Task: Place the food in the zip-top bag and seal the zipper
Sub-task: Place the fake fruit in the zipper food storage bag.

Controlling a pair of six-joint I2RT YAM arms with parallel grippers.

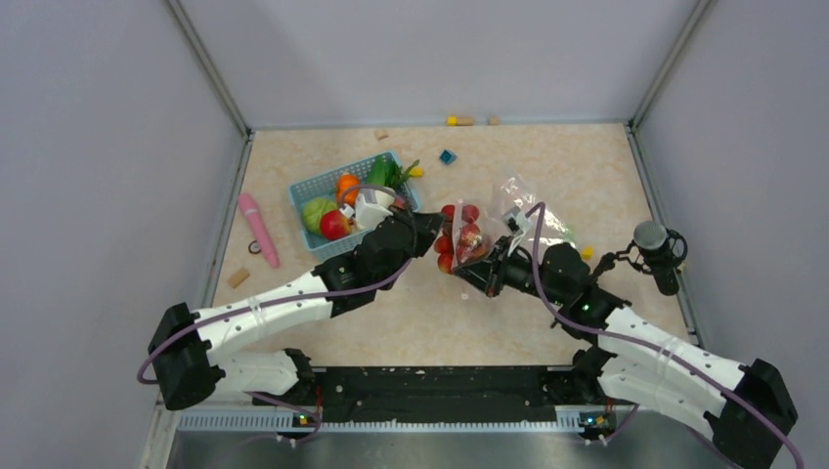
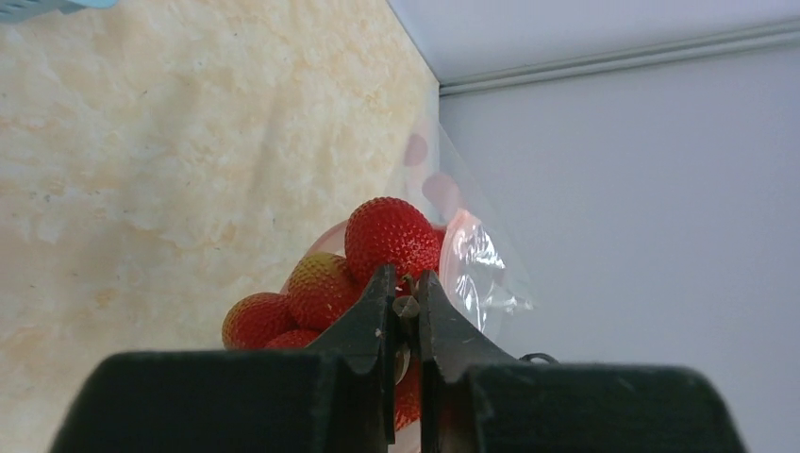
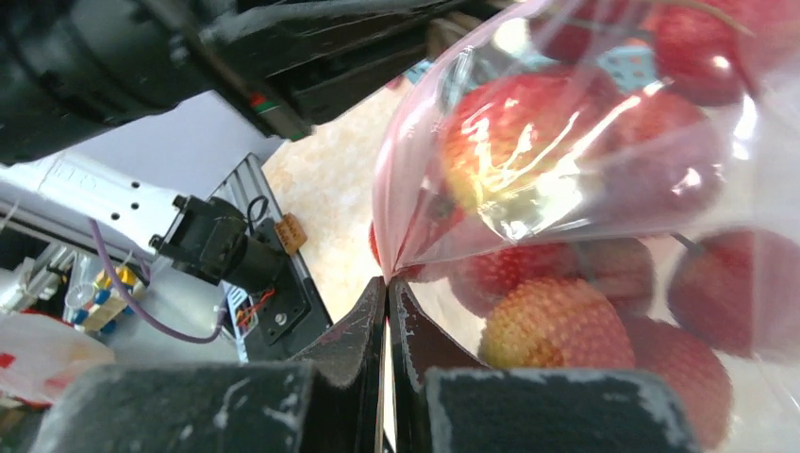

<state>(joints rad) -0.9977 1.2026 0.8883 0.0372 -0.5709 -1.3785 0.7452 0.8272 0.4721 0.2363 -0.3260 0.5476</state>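
Observation:
A bunch of red-yellow fruits hangs in mid-air at the table's middle. My left gripper is shut on its stem, as the left wrist view shows, with the fruits just beyond the tips. My right gripper is shut on the pink zipper strip of the clear zip-top bag. The bag wraps part of the bunch, which shows through the plastic. The bag lies behind and right of the fruit. More food sits in the basket.
A light blue basket at back left holds orange, green and red fruits, leafy greens and a white radish. A pink stick toy lies left of it. A blue block and small yellow blocks lie behind. A black device stands at the right edge.

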